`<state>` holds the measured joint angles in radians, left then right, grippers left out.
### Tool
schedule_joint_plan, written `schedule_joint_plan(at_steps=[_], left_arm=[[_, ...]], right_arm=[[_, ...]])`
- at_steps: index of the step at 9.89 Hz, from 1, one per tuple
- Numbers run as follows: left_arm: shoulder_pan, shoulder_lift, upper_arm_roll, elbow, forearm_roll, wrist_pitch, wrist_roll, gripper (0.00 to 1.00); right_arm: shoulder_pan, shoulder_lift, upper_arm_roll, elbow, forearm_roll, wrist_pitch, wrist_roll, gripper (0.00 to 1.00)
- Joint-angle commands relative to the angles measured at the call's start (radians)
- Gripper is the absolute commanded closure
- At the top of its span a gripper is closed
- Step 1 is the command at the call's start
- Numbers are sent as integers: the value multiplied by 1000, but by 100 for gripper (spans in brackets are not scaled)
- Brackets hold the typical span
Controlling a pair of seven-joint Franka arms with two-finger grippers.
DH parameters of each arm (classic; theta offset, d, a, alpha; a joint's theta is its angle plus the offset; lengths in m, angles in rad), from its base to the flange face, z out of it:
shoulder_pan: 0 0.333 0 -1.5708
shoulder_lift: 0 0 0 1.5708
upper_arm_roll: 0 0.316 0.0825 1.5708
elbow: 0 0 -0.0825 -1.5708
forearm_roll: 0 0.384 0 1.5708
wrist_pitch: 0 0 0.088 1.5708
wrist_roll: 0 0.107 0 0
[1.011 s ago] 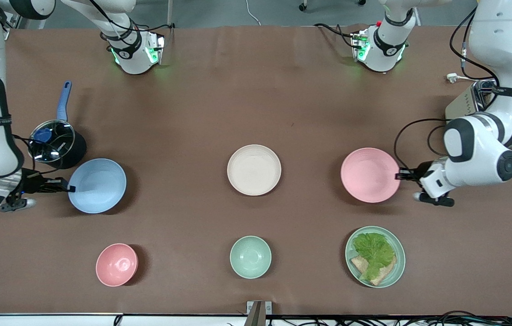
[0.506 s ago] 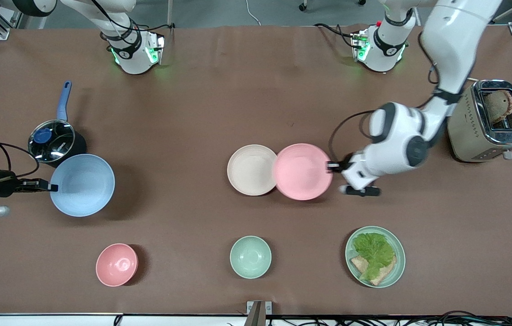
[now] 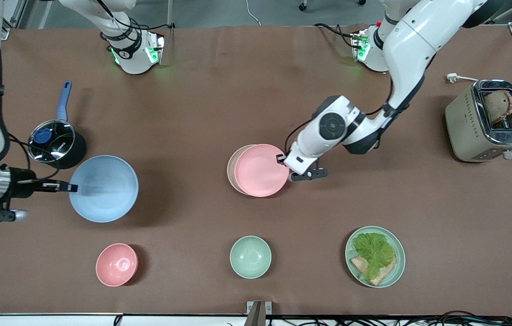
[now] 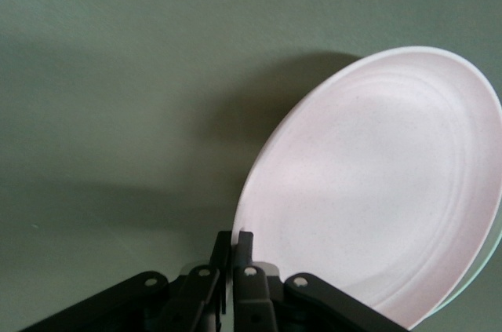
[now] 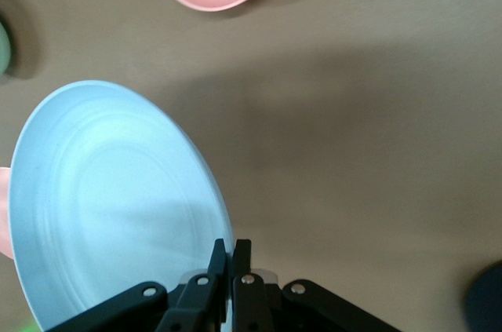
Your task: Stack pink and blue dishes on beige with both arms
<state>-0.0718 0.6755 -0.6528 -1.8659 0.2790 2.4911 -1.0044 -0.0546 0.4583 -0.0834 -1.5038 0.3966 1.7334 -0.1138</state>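
Observation:
The pale pink plate (image 3: pixel 259 170) hangs over the beige plate (image 3: pixel 231 164), covering all but a thin crescent of its rim. My left gripper (image 3: pixel 282 159) is shut on the pink plate's rim at the side toward the left arm's end. In the left wrist view the pink plate (image 4: pixel 384 191) takes up the lower right of the frame, ahead of my left gripper (image 4: pixel 233 239). The light blue plate (image 3: pixel 103 188) is held above the table near the right arm's end, with my right gripper (image 3: pixel 72 187) shut on its rim. The right wrist view shows the blue plate (image 5: pixel 110 198) in my right gripper (image 5: pixel 231 249).
A black pot (image 3: pixel 56 144) with a glass lid and blue handle stands beside the blue plate. Nearer the front camera are a small pink bowl (image 3: pixel 117 265), a mint-green bowl (image 3: pixel 250 256) and a green plate with lettuce and bread (image 3: pixel 375 256). A toaster (image 3: pixel 487 121) stands at the left arm's end.
The left arm has carried the pink plate from the left arm's end to over the beige plate. The right gripper has lifted the blue plate and shifted it toward the middle.

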Motion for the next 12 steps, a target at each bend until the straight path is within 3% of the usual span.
schedule_joint_plan(at_steps=[1, 2, 3, 5, 7, 9, 12], left_arm=[[-26, 36, -8, 19, 89, 3, -112, 88], [-28, 35, -8, 21, 113, 2, -152, 38], [-22, 7, -10, 10, 144, -12, -155, 0], [-7, -93, -1, -1, 149, -105, -96, 0], [3, -251, 88, -67, 137, -158, 56, 0], [16, -352, 187, -108, 118, -175, 242, 0], [24, -473, 353, -95, -145, -243, 658, 0]], right_arm=[[-4, -87, 153, -111, -74, 93, 203, 99], [-5, -98, 233, -151, -114, 148, 280, 99], [-4, -96, 294, -171, -116, 175, 340, 99], [-5, -98, 414, -243, -116, 242, 431, 99], [-4, -93, 512, -312, -116, 383, 544, 99], [36, -76, 556, -378, -116, 531, 574, 99], [145, -38, 562, -472, -116, 765, 655, 99]])
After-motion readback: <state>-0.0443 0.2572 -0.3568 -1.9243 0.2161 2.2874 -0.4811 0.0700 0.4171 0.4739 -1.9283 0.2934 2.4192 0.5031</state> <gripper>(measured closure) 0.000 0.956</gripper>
